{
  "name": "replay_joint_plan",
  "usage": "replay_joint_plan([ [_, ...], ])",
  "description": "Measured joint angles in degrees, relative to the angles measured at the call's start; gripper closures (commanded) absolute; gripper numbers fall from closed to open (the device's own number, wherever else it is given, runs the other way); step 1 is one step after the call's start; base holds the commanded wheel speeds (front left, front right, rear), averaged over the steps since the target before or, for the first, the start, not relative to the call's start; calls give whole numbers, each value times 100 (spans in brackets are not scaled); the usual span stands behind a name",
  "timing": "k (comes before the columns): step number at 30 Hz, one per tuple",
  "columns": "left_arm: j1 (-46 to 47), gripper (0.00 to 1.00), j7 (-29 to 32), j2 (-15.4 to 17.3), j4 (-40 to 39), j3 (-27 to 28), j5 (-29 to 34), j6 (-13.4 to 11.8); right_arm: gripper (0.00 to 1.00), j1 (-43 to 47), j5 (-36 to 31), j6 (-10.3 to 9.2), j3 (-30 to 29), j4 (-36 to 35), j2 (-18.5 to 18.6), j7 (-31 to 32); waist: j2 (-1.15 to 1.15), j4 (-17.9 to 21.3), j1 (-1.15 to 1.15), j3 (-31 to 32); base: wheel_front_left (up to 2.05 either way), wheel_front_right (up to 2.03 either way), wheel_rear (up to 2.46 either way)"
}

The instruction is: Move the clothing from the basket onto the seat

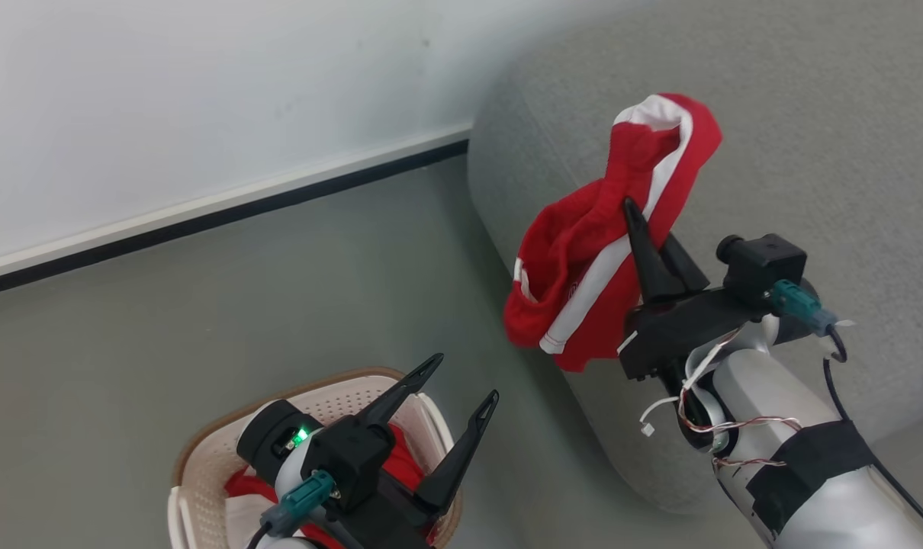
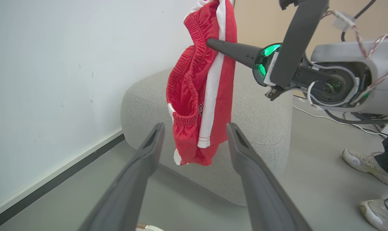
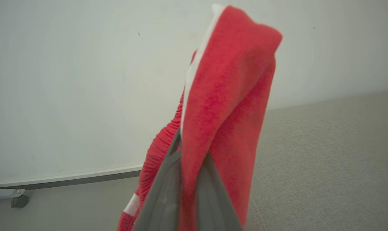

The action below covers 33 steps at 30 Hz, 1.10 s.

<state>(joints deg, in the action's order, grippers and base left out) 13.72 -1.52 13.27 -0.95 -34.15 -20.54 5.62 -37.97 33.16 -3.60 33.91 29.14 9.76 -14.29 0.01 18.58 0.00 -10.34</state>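
A red garment with white stripes (image 1: pixel 599 252) hangs in the air over the rounded edge of the grey seat (image 1: pixel 812 114), pinched by my right gripper (image 1: pixel 635 210), which is shut on the fabric. The same clothing (image 2: pixel 200 93) hangs in front of the sofa (image 2: pixel 261 118) in the left wrist view, and drapes over the shut fingers (image 3: pixel 168 192) in the right wrist view (image 3: pixel 226 96). My left gripper (image 1: pixel 465 377) stands open and empty above the cream basket (image 1: pixel 210 457), where more red and white clothing (image 1: pixel 240 488) lies. Its spread fingers (image 2: pixel 139 170) frame the hanging garment.
A white wall with a dark baseboard (image 1: pixel 202 217) runs behind the grey floor (image 1: pixel 240 305). A person's white shoes (image 2: pixel 367 163) stand on the floor at the right of the left wrist view, near cables (image 2: pixel 341 120).
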Motion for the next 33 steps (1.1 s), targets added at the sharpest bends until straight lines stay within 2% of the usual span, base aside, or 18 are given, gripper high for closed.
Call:
replay_joint_plan([
  [12, 135, 0, 176, 97, -158, -19, 78, 0, 100, -18, -57, -102, -536, -281, 59, 0, 0, 541, 0, -352, 0, 0, 0],
  [16, 241, 0, 250, 97, -182, -66, 137, 0, 100, -156, -65, -145, -812, -310, 192, 0, 0, 653, 0, -466, 0, 0, 0],
  [24, 393, 0, 354, 105, -292, -140, 276, 2, 100, -799, -111, -153, -1285, -279, 438, -25, 0, 693, 0, -697, 0, 0, 0],
  [33, 591, 0, 455, 125, -409, -159, 409, -2, 100, -1425, -99, -194, -1878, -56, 825, -42, 0, 558, 0, -939, 0, 0, 0],
])
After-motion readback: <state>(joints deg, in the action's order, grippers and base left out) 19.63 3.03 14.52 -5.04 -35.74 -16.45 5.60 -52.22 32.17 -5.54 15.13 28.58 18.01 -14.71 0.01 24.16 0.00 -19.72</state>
